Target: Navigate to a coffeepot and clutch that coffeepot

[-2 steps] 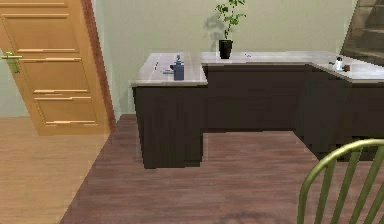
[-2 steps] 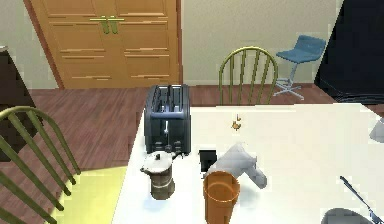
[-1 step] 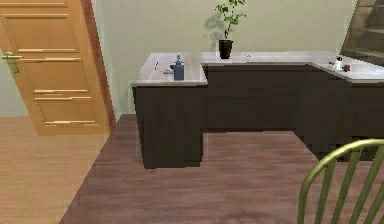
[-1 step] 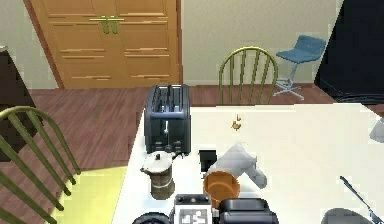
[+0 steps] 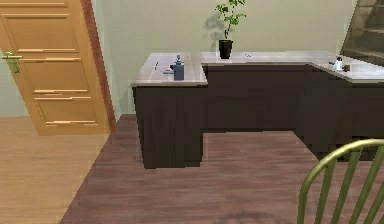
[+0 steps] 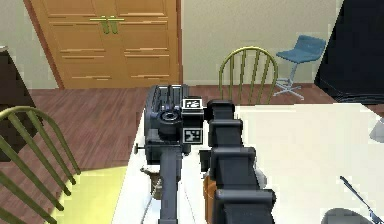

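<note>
A small blue bottle-like thing point(image 5: 178, 68) stands on the near end of a dark counter point(image 5: 170, 125) with a light top. At the counter's far right sits a small white and black thing point(image 5: 341, 65), too small to name. In the arm side view the arm's dark bar rises from the bottom edge to two white marker squares point(image 6: 192, 118). Left of them is the gripper point(image 6: 160, 128), over the left edge of a white table point(image 6: 300, 140). Its far end is hard to make out, so I cannot tell whether it holds anything.
A wooden door point(image 5: 45, 65) is at the forward view's left, and a potted plant point(image 5: 227, 30) stands on the counter. A green chair back point(image 5: 345, 185) is at the bottom right. Green chairs point(image 6: 30, 155) point(image 6: 248, 72), a blue chair point(image 6: 300, 55) and double doors point(image 6: 110, 40) surround the table.
</note>
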